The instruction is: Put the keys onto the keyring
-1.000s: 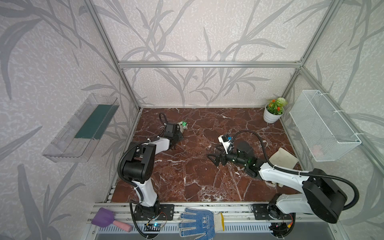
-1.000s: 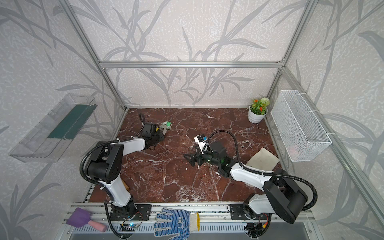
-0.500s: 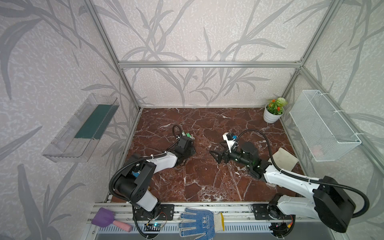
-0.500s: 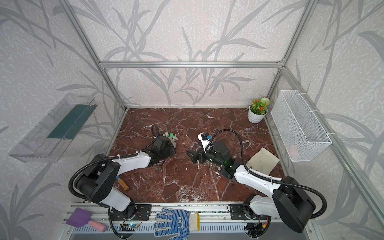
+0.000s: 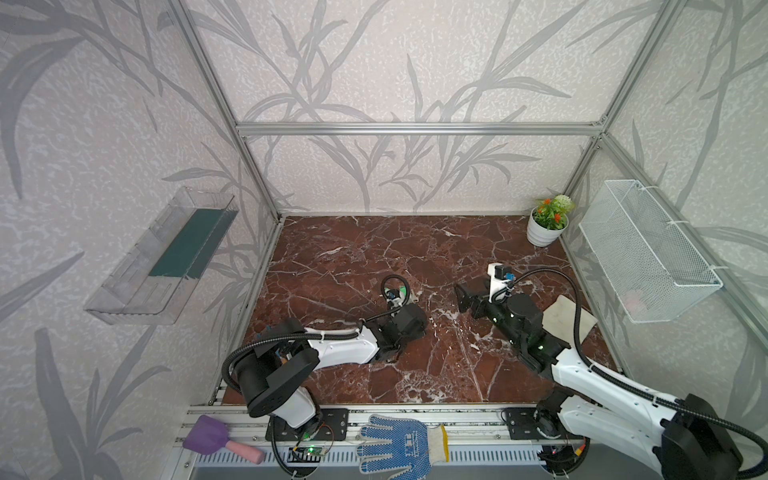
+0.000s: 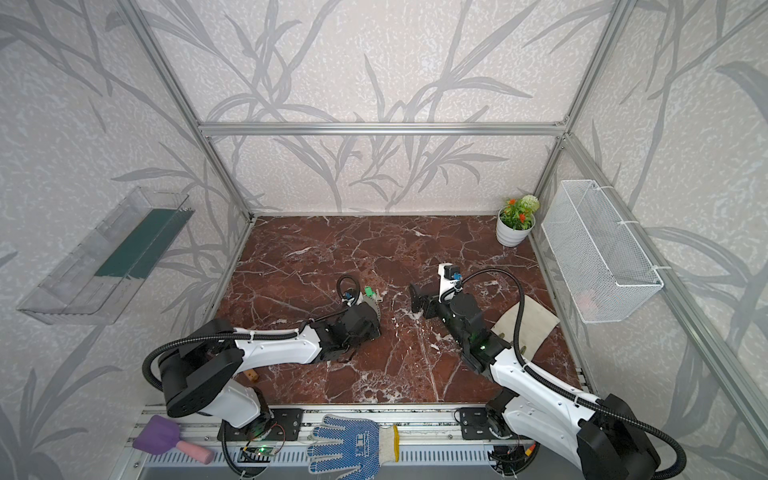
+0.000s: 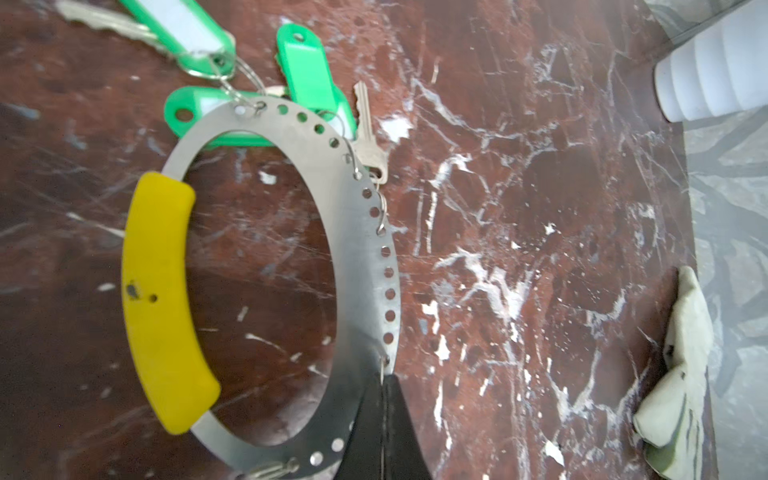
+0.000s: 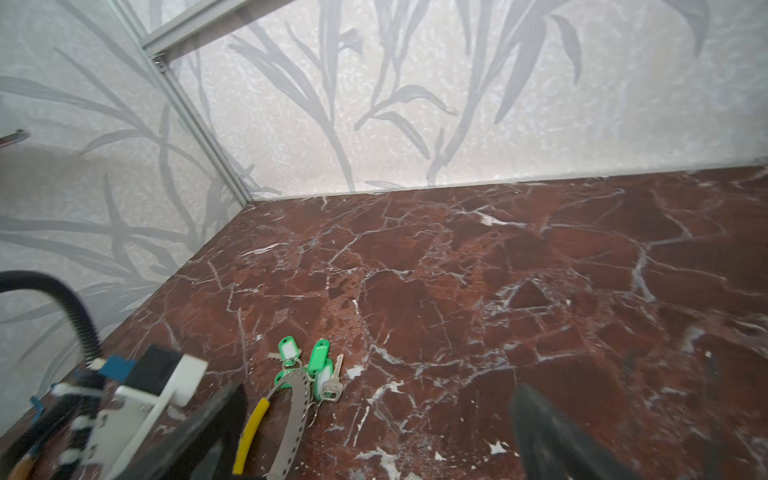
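Resting near the middle of the red-brown marble surface [image 7: 540,208], the large thin grey perforated metal keyring [image 7: 365,249] with a yellow sleeve [image 7: 162,299] has green-headed keys [image 7: 311,75] clustered at one arc. Bare marble spreads toward the back wall [image 8: 457,104]. The left end effector [image 7: 384,428], arm stretched low, clenches the ring's band; the right end effector [image 8: 378,392] hovers nearby, released wide.

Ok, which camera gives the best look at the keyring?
The left wrist view: the keyring fills the frame, holes and yellow sleeve clear. The right wrist view shows the keyring small and foreshortened; in a top view only a sliver shows.
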You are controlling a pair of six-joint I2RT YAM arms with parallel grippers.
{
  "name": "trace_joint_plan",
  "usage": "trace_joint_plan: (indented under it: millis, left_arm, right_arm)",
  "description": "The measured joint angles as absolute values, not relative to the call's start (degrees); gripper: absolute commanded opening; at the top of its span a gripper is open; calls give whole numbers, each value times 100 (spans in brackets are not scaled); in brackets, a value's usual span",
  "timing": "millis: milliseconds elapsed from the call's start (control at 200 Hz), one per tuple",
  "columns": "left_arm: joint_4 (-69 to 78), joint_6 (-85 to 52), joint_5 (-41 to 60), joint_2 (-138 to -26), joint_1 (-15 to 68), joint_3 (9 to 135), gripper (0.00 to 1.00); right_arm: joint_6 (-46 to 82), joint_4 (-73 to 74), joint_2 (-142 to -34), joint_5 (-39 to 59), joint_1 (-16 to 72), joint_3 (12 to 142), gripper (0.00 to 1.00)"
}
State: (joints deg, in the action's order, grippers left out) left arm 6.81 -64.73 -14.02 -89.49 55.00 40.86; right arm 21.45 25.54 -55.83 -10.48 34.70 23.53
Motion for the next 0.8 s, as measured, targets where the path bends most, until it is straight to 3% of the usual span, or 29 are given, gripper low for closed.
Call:
trace_joint_plan:
  millis: [480, 800]
  left_arm:
    - [-368, -6020, -2038, -8606, 5712, 5109, 0]
    - [-814, -5024, -1981, -8108, 4644, 5822, 0]
  right_arm:
    - [2593, 2604, -5408, -1208, 3382, 2045, 99]
    - [2615, 2674, -5704, -991, 3378, 2053, 99]
